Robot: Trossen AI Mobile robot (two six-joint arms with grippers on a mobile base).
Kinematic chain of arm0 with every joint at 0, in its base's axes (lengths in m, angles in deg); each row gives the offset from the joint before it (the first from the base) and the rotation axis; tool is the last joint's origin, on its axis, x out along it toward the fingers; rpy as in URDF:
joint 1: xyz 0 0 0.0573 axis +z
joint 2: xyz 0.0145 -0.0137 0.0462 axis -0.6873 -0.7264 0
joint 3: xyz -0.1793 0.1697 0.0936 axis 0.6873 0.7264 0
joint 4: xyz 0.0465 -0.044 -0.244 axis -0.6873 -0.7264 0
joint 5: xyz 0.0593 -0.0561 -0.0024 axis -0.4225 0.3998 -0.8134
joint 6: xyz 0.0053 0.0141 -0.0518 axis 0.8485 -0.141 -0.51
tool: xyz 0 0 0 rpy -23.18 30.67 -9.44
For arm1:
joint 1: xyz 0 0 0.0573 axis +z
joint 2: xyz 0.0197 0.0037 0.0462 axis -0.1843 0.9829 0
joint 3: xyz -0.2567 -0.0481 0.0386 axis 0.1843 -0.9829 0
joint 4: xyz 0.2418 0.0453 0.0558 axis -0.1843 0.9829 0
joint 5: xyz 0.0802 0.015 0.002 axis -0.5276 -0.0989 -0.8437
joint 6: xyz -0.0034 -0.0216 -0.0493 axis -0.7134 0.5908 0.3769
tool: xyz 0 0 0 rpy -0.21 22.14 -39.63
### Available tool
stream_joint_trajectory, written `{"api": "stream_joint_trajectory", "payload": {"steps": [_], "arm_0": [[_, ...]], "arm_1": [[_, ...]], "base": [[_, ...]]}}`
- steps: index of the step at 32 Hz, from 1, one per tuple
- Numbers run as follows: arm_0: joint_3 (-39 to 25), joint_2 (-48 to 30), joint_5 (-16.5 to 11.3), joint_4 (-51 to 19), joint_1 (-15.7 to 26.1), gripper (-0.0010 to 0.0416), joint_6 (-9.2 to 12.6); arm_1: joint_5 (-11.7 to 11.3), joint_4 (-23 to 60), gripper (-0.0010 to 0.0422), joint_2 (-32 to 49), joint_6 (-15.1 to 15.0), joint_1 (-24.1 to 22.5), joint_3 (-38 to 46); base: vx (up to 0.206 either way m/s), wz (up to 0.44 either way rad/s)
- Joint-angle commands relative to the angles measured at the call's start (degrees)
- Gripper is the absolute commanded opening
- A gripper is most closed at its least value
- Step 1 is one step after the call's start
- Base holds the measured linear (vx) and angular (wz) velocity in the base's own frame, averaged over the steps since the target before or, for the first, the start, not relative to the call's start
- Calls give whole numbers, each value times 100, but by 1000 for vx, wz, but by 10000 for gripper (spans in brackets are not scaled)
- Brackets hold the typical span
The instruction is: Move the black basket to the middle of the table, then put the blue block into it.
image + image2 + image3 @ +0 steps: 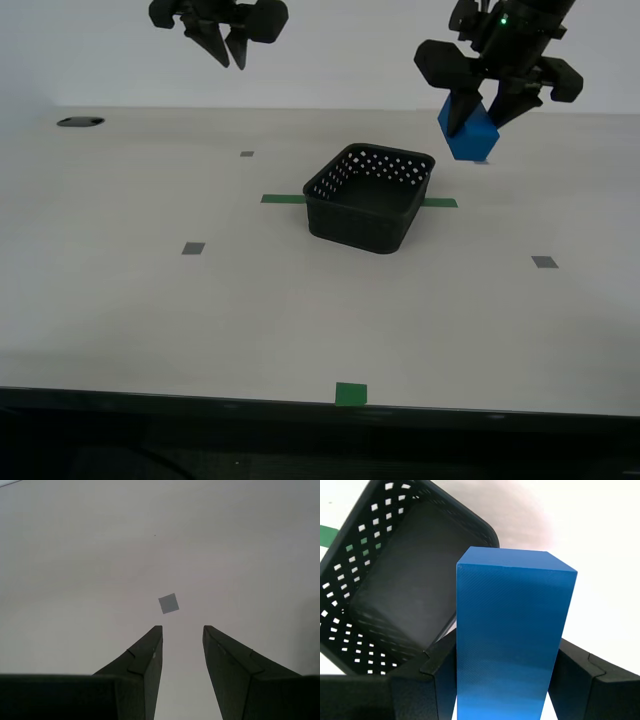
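The black basket (370,197) stands empty near the middle of the table (150,310), over the green tape strip. My first gripper (487,112) is shut on the blue block (468,131) and holds it in the air just beyond the basket's far corner at the exterior view's right. The first wrist view shows the block (512,630) upright between the jaws, with the basket (395,585) beside it. My second gripper (229,46) hangs high at the exterior view's upper left, open and empty (182,635) above a small grey mark (168,603).
Grey square marks (194,248) (545,262) lie on either side of the basket. A green square mark (350,394) sits at the table's front edge. A dark round hole (80,122) is at the far corner on the exterior view's left.
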Motion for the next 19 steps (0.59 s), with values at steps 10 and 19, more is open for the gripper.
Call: {"api": "stream_joint_trajectory", "payload": {"steps": [10,19], "arm_0": [[-623,-35,-382,675,479,-1,-83],[-566,-188,-946,841,857,-1,-98]], "arm_1": [[-7,-39,105,-2,-2,-2,7],[-7,-68,105,-2,-2,-2,7]], "base": [[0,0],[0,0]]}}
